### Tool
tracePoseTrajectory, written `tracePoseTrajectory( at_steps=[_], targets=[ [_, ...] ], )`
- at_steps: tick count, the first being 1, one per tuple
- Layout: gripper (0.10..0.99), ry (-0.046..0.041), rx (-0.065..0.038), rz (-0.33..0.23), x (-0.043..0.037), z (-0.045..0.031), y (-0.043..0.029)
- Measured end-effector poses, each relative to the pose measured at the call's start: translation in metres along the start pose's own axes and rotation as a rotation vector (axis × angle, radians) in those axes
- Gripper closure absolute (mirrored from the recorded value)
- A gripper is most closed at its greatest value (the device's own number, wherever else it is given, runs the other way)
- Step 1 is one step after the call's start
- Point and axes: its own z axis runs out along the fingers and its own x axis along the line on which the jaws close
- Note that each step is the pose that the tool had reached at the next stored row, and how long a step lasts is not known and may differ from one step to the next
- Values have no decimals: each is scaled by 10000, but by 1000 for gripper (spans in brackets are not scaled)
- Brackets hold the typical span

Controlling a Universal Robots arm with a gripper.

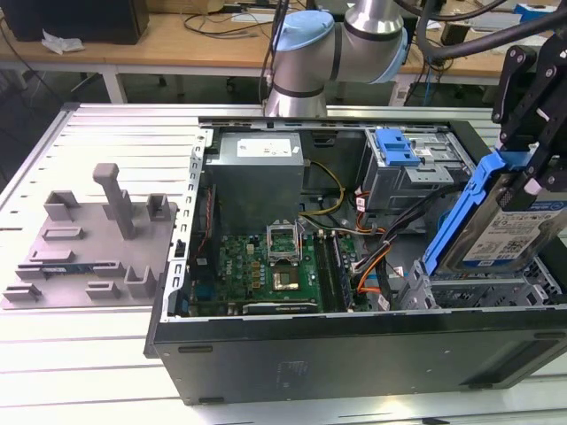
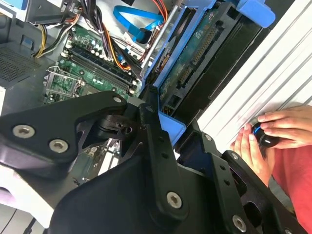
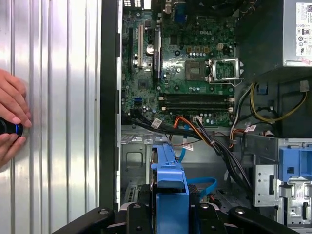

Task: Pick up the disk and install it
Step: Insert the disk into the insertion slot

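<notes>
In the exterior view the disk (image 1: 503, 237), a silver hard drive with a white-and-blue label in a blue plastic carrier (image 1: 461, 212), hangs tilted at the right, just above the grey drive cage (image 1: 496, 290) in the near right corner of the open computer case. My gripper (image 1: 530, 175) is shut on the disk's upper end, with black linkages rising above it. The second wrist view has the disk (image 2: 195, 53) edge-on, circuit-board side showing, between my black fingers (image 2: 152, 127). In the first wrist view the carrier's blue end (image 3: 170, 187) sits in my gripper (image 3: 170, 217), over the bay.
A second cage with a blue bracket (image 1: 396, 146) stands at the case's far right. Motherboard (image 1: 276, 266), power supply (image 1: 257, 173) and loose cables (image 1: 372, 257) fill the case. A grey fixture plate (image 1: 89, 239) lies left of it. A person's hands (image 2: 265, 136) rest on a black knob beside the case.
</notes>
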Motion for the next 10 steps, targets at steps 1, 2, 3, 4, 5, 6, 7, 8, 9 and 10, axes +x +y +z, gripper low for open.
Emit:
tracePoseTrajectory(
  at_steps=[1,2,3,4,5,6,7,8,9,10],
  targets=[
    [722,0,0,2,1,11,-4],
    [722,0,0,2,1,21,-4],
    [722,1,-1,2,1,36,-5],
    [722,4,-2,2,1,43,-5],
    [722,4,-2,2,1,52,-5],
    [722,2,-2,1,1,67,-6],
    [722,2,-1,1,2,93,-6],
    [722,2,-2,1,2,111,-6],
    [722,3,-2,1,3,123,-6],
    [722,2,-2,1,3,142,-7]
  ],
)
